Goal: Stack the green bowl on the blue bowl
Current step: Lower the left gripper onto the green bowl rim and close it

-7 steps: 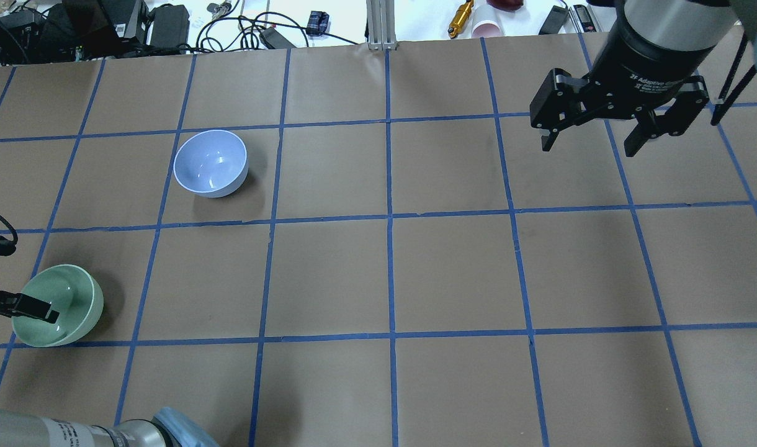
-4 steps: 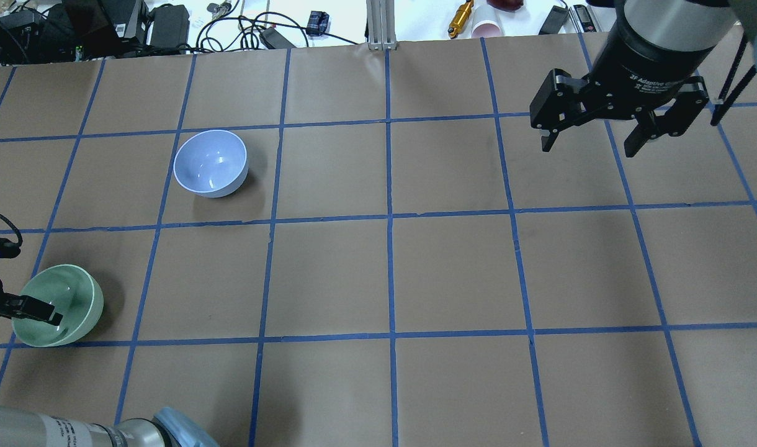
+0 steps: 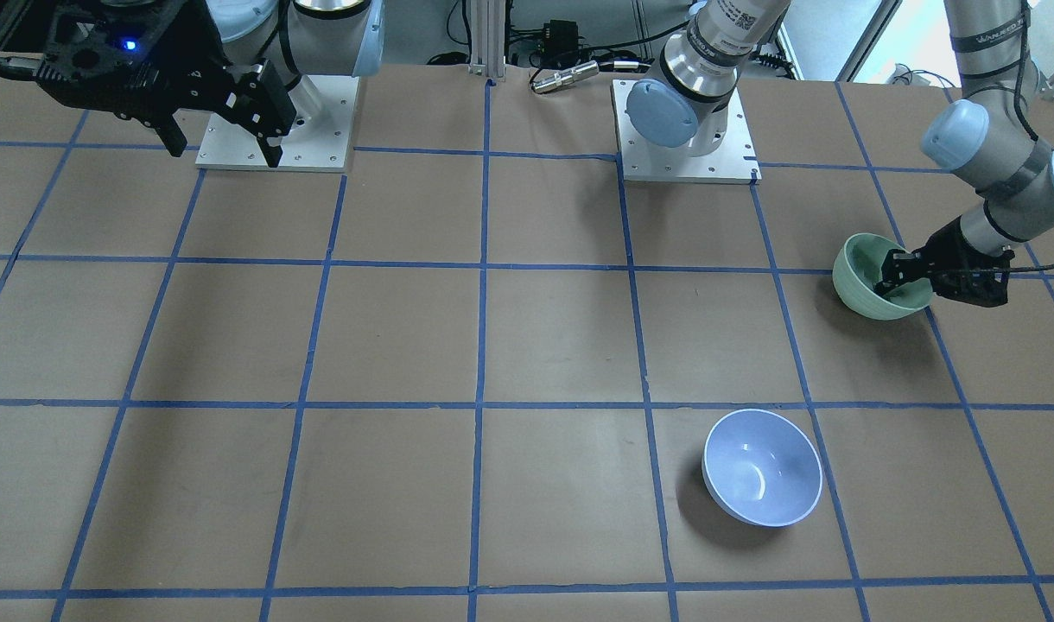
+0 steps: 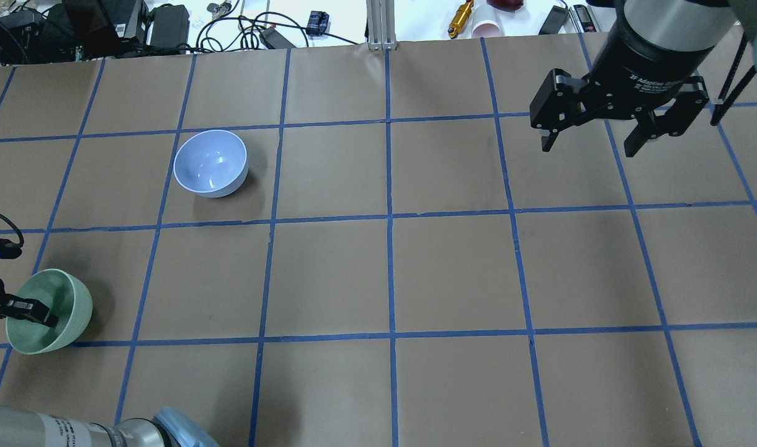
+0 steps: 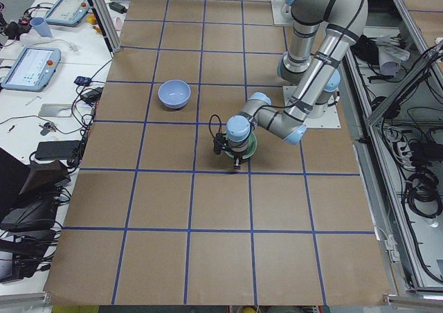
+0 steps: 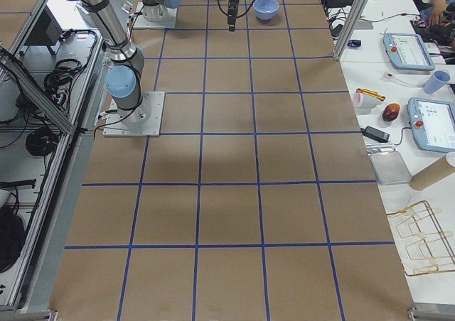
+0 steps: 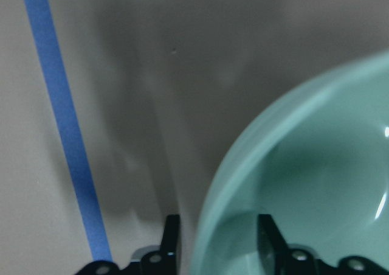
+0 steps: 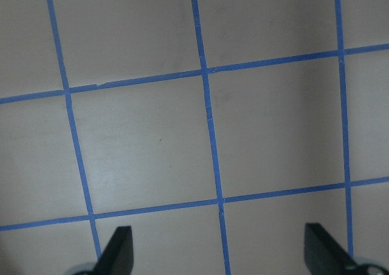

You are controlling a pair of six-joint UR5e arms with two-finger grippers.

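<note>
At the lower left of the overhead view, nearest the robot, the left gripper is closing on the wall of the green bowl. In the wrist view one of its fingers stands outside the rim and the other inside.

The step in hand looks like the grasp. With a grip on one side only, the bowl will want to swing, so the pinch should stay firm and the rise be slow. It should go high enough to clear the other bowl's rim. The bowl then needs centring over its target and lowering until it nests before the jaws part.

The green bowl is glossy pale mint with a thin lighter rim. It seems tipped a little, mouth turned toward the gripper. Whether its base touches the table I cannot tell.

Further up, in the upper left part of the overhead view, the blue bowl sits upright and alone, well apart from the green one. It is a periwinkle colour with a white rim.

Farthest, at the upper right, the right gripper hangs above the table with its jaws spread wide, holding nothing.
</note>
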